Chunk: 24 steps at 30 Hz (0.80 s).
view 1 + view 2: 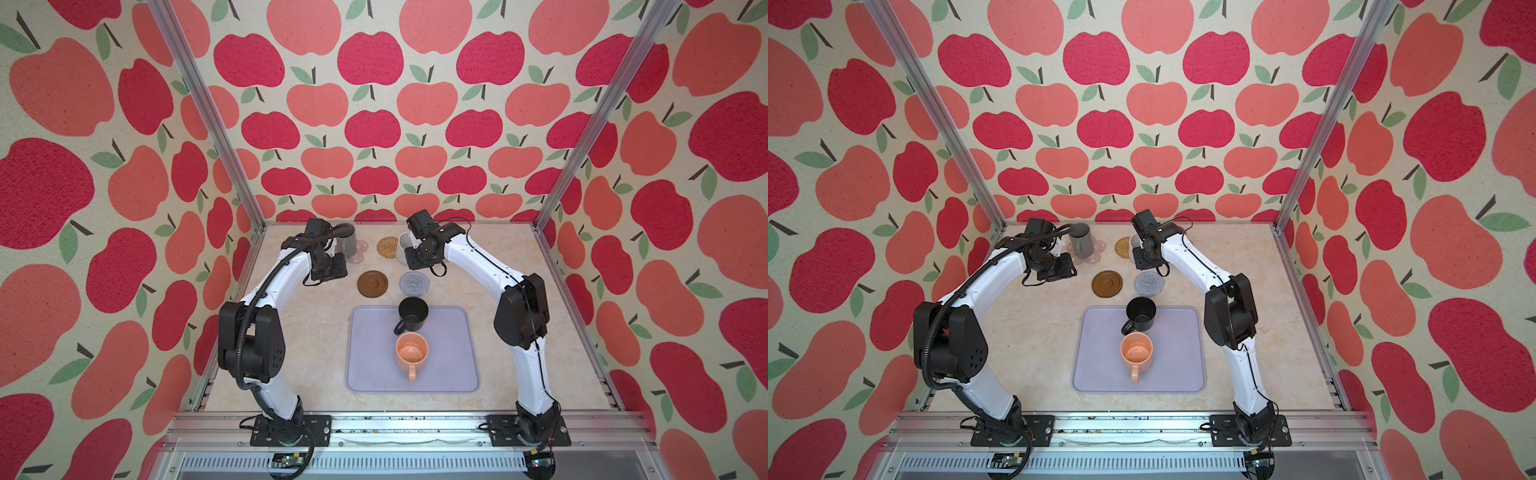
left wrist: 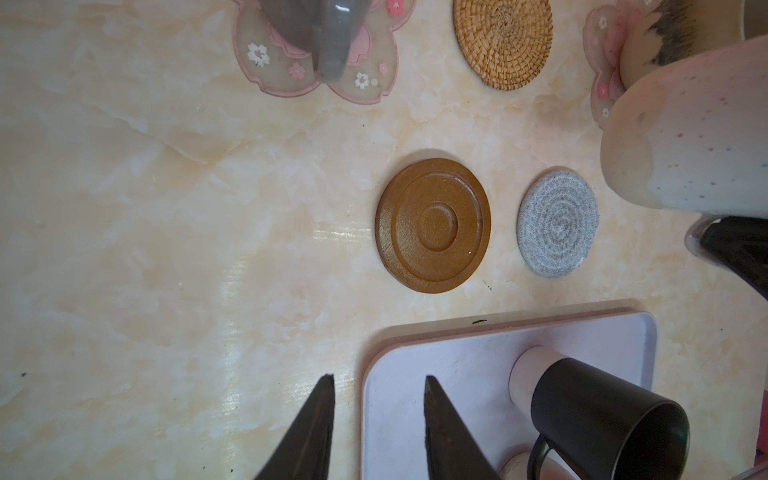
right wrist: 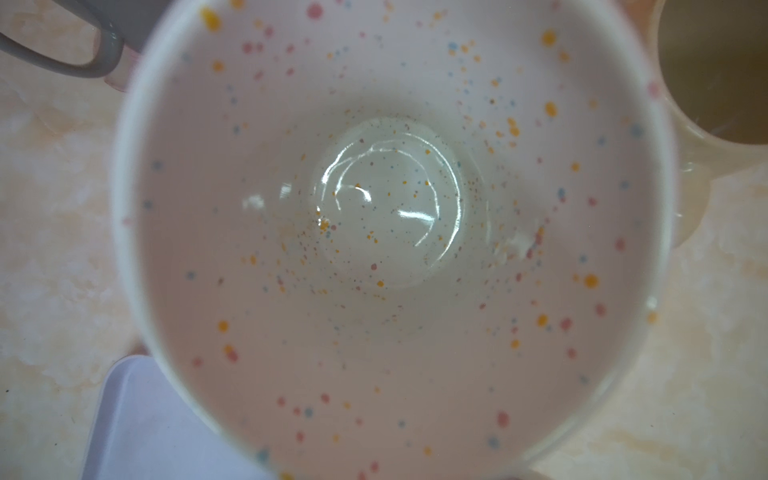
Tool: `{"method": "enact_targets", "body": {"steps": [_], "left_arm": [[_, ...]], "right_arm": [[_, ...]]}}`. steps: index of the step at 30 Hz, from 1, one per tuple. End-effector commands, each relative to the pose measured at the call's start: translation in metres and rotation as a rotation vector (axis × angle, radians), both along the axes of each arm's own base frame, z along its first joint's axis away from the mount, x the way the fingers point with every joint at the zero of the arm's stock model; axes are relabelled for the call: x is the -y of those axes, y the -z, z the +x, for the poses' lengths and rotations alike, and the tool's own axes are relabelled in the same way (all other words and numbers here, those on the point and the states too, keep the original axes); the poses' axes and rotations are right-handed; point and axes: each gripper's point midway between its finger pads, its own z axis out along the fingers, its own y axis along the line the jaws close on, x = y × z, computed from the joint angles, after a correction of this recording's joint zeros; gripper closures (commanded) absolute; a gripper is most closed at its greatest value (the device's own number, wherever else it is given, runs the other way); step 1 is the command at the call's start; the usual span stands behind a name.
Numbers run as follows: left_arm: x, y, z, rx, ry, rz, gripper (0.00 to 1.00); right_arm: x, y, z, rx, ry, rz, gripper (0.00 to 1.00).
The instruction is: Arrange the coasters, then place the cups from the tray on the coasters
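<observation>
Two placed; right gripper (image 1: 409,251) holds speckled white ceramic mug (image 3: 386,232) (third) at twelve o'clock; left gripper (image 2: 379,378) narrow, empty; two wait on lavender tray (image 1: 449,357).

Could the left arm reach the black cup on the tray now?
Probably yes. The left gripper hangs with jaws open and empty, and nothing stands between it and the black cup, upright at the tray's far edge.
</observation>
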Motion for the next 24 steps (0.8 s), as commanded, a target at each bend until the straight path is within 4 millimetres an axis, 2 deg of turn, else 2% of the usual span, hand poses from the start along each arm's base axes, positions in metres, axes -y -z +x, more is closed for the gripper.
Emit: {"method": "enact_targets", "body": {"steps": [1, 24], "left_arm": [[0.0, -0.003, 0.002, -0.005, 0.019, -0.006, 0.62], [0.027, -0.003, 0.021, 0.015, 0.003, -0.166, 0.64]], "right_arm": [[-0.01, -0.029, 0.02, 0.075, -0.013, 0.056, 1.0], [-0.043, -0.012, 0.081, 0.177, 0.033, 0.183, 1.0]]}}
